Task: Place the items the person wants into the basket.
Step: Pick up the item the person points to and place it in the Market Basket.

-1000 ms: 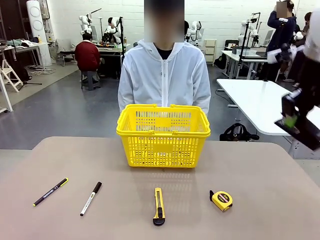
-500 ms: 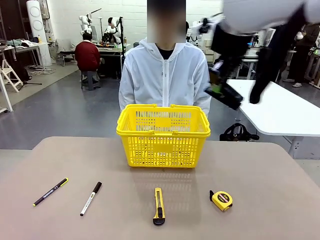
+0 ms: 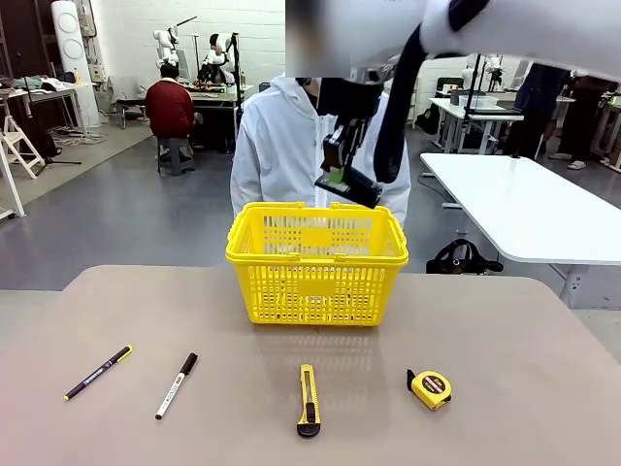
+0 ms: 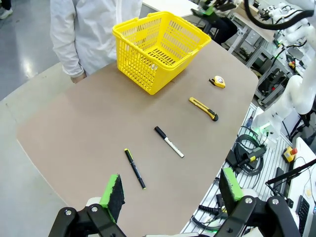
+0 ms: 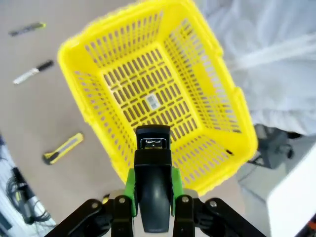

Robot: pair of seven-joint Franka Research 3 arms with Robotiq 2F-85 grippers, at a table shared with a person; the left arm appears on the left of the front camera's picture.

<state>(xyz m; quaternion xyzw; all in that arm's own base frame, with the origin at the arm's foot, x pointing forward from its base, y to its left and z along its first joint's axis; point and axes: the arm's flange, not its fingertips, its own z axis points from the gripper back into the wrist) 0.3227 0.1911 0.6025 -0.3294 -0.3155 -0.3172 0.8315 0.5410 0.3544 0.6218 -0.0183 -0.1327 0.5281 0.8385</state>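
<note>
Right wrist view, black object (image 5: 153,170) over basket (image 5: 97,97)

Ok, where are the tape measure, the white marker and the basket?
tape measure (image 3: 430,388), front view, middle of its yellow case.
white marker (image 3: 172,394), front view, on its white barrel.
basket (image 3: 315,291), front view, on its near lattice wall.

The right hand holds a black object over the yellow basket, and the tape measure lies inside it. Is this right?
No. The tape measure lies on the table, outside the basket, as the front view shows. The rest is right.
</note>
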